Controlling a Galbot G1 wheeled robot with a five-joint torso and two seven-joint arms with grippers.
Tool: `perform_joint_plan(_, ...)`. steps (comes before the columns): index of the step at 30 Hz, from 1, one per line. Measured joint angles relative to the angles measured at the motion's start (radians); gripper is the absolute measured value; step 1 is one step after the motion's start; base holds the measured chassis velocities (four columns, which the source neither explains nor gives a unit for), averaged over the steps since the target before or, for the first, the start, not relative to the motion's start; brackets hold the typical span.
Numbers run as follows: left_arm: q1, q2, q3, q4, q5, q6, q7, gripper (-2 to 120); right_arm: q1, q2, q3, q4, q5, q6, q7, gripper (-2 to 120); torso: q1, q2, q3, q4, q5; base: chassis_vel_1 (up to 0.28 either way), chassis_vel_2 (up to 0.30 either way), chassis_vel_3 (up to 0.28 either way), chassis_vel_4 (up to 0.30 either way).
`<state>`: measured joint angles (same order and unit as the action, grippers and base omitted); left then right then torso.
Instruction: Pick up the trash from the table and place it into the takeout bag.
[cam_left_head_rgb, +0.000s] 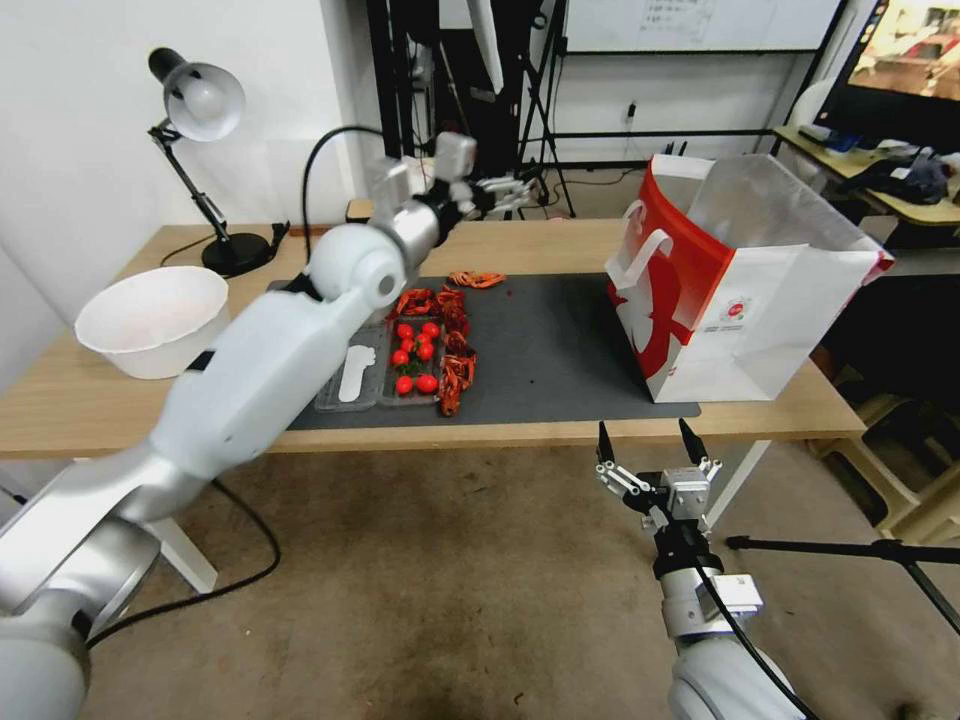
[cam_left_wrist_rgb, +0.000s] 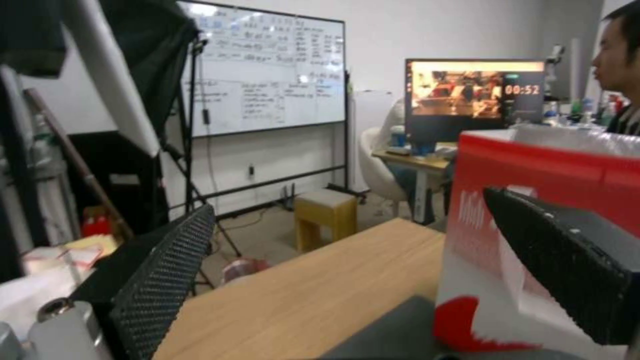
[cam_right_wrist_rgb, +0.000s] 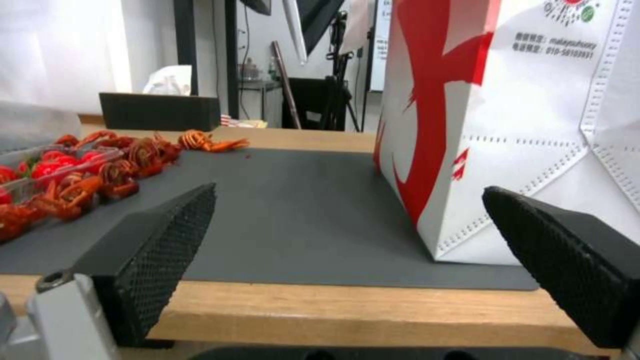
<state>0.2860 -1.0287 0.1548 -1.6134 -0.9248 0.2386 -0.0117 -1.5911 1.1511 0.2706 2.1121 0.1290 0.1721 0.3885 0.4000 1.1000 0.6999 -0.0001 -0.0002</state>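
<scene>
Left gripper (cam_left_head_rgb: 500, 190) is stretched out over the far edge of the table (cam_left_head_rgb: 560, 250), fingers spread wide with nothing between them. Right gripper (cam_left_head_rgb: 648, 443) hangs just off the near edge, also wide open and empty. Takeout bag (cam_left_head_rgb: 745, 300) stands open on the right end of the dark mat (cam_left_head_rgb: 550, 350). Trash-wise, red crayfish shells (cam_left_head_rgb: 455, 340) sit beside a clear tray of cherry tomatoes (cam_left_head_rgb: 412, 358) at the mat's left end.

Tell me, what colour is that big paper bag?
The bag is white with red side panels; the head view shows it best.
</scene>
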Motion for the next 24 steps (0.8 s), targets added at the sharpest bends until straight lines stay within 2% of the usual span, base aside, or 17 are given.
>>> perform_joint_plan(6, 0.095, 0.057, -0.07, -0.061, 0.024, -0.01, 0.0, 100, 0.004, -0.001, -0.003, -0.007, 0.0, 0.0, 0.0, 100, 0.0, 0.0, 0.0, 0.0001, 0.0001, 0.0, 0.0, 0.0, 0.0)
perform_joint_plan(9, 0.212, 0.117, -0.162, -0.128, 0.056, -0.03, 0.005, 100, 0.009, -0.001, -0.007, -0.011, 0.0, 0.0, 0.0, 100, 0.0, 0.0, 0.0, 0.0002, 0.0001, 0.0, 0.0, 0.0, 0.0)
perform_joint_plan(10, 0.212, 0.117, -0.162, -0.128, 0.056, -0.03, 0.005, 100, 0.009, -0.001, -0.007, -0.011, 0.0, 0.0, 0.0, 100, 0.0, 0.0, 0.0, 0.0002, 0.0001, 0.0, 0.0, 0.0, 0.0)
perform_joint_plan(13, 0.312, 0.152, -0.238, -0.186, 0.09, -0.049, 0.004, 100, 0.011, 0.001, -0.014, -0.015, 0.0, 0.001, -0.001, 100, 0.0, 0.0, 0.0, 0.0002, 0.0003, 0.0, 0.0, 0.0, 0.0)
perform_joint_plan(14, 0.312, 0.152, -0.238, -0.186, 0.09, -0.049, 0.004, 100, 0.011, 0.001, -0.014, -0.015, 0.0, 0.001, -0.001, 100, 0.0, 0.0, 0.0, 0.0002, 0.0003, 0.0, 0.0, 0.0, 0.0)
perform_joint_plan(16, 0.404, 0.174, -0.297, -0.235, 0.142, -0.081, -0.008, 100, 0.012, 0.003, -0.018, -0.021, -0.001, 0.003, -0.001, 100, 0.0, 0.0, 0.0, 0.0001, 0.0002, 0.0, 0.0, 0.0, 0.0)
perform_joint_plan(18, 0.429, 0.178, -0.311, -0.246, 0.158, -0.093, -0.01, 100, 0.012, 0.004, -0.02, -0.023, -0.002, 0.004, -0.001, 100, 0.0, 0.0, 0.0, 0.0001, 0.0001, 0.0, 0.0, 0.0, 0.0)
perform_joint_plan(21, 0.537, 0.183, -0.383, -0.29, 0.208, -0.124, -0.014, 100, 0.012, 0.006, -0.024, -0.027, -0.003, 0.006, -0.001, 100, 0.0, 0.0, 0.0, 0.0, 0.0002, 0.0, 0.0, 0.0, 0.0)
perform_joint_plan(22, 0.537, 0.183, -0.383, -0.29, 0.208, -0.124, -0.014, 100, 0.012, 0.006, -0.024, -0.027, -0.003, 0.006, -0.001, 100, 0.0, 0.0, 0.0, 0.0, 0.0002, 0.0, 0.0, 0.0, 0.0)
perform_joint_plan(24, 0.622, 0.18, -0.435, -0.316, 0.231, -0.139, -0.015, 100, 0.011, 0.006, -0.025, -0.03, -0.003, 0.007, -0.001, 100, 0.0, 0.0, 0.0, 0.0, 0.0001, 0.0, 0.0, 0.0, 0.0)
